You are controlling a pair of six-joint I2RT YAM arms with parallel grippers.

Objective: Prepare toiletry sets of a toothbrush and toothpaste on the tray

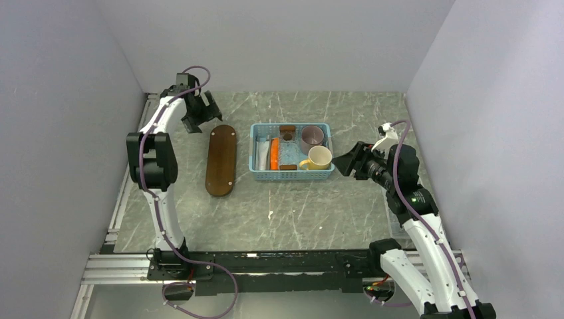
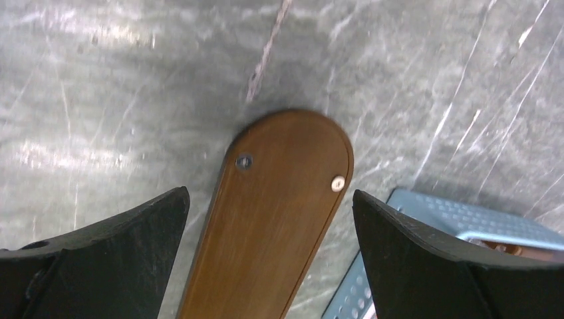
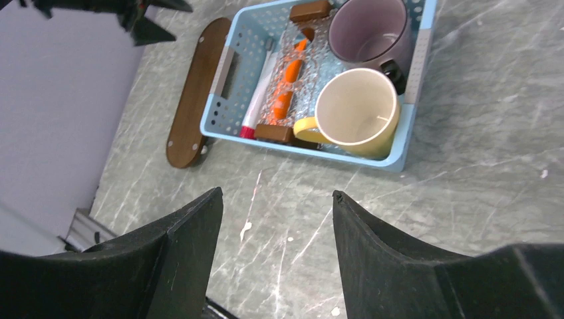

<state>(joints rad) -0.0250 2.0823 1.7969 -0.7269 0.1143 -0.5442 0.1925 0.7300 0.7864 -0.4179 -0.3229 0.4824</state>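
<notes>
A: Two grippers, status?
B: L gripper [image 2: 269, 194]: jaws wide, empty, above tray [image 2: 266, 226] end, upper left of top view. R gripper [image 3: 278, 194]: jaws apart, empty, centre right, nr basket [image 3: 245, 58].
A: Toothbrush [image 3: 261, 90]?
B: Lying in basket, left part, beside orange tube [image 3: 290, 76]; apart from tray.

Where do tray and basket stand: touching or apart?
Apart. The top view shows a strip of bare table between the tray and the basket; the left wrist view agrees.
</notes>
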